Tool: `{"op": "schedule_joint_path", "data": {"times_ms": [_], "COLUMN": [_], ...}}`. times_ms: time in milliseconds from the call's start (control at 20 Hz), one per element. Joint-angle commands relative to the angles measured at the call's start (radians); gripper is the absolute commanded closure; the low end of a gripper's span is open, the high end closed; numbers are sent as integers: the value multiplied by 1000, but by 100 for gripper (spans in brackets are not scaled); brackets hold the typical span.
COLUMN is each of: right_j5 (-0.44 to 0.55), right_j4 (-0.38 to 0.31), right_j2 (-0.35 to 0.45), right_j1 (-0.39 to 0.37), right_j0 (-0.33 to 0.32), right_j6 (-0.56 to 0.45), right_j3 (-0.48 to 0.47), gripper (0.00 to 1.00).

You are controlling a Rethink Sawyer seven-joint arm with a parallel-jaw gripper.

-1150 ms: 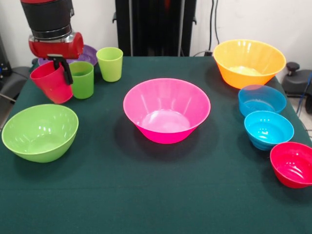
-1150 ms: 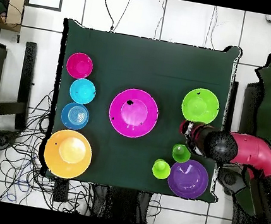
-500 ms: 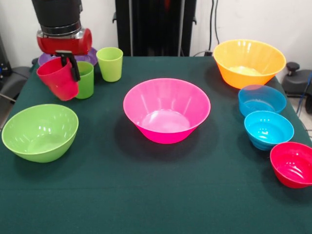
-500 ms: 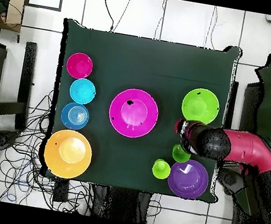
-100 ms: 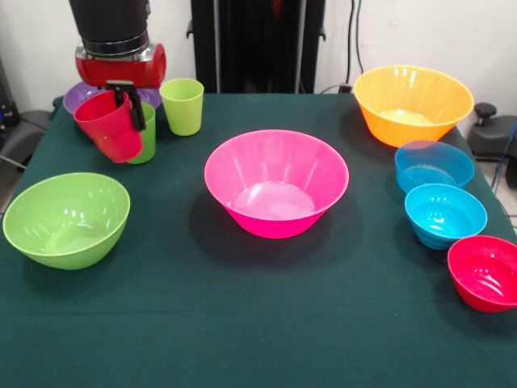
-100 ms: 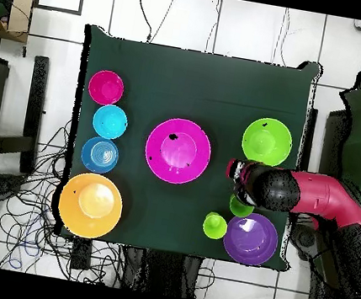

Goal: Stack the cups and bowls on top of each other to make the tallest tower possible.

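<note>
**Gripper carries the red cup clear of the table**

Gripper (image 5: 128, 103) is clamped on the rim of the short glossy red plastic cup (image 5: 109, 127), 1 black finger (image 5: 137, 113) down the outside wall, the other presumably inside. The cup hangs tilted, off the dark green tablecloth (image 5: 258, 323), in front of the green plastic tumbler (image 5: 147, 133) and just behind the large lime-green plastic bowl (image 5: 66, 218).

My read: this is the carry step, with no tower started, since every bowl sits alone. To do it well, keep the cup high enough to clear the green tumbler and the lighter lime-green tumbler (image 5: 182, 105) beside it. A rim pinch on a tilted cup is a shaky hold, so a smooth, unhurried swing looks wise. Level it over the chosen base, lower until it seats, then let go. The large pink plastic bowl (image 5: 275, 182) at centre looks the broadest footing.

Front view shows the cup's tilt and the finger. Overhead, the red and black arm (image 6: 313, 196) covers the cup, leaving only a sliver of red at its tip, but the layout reads plainly: the shallow purple bowl (image 6: 251, 238) shows whole, where the front view gives just a rim behind the gripper. It also lines up the large orange bowl (image 6: 90, 204), the translucent blue bowl (image 6: 99, 154), the turquoise bowl (image 6: 110, 121) and the small red bowl (image 6: 106, 88) in 1 row.
</note>
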Motion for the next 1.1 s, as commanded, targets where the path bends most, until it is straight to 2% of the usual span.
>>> {"op": "schedule_joint_path", "data": {"times_ms": [50,550,1100], "right_j5": [2,-54,-82], "right_j4": [23,41,97], "right_j2": [-90,-172,-258], "right_j1": [-10,-29,-30], "right_j0": [78,174,258], "right_j6": [90,184,234], "right_j3": [54,56,56], "gripper": [100,100,100]}}
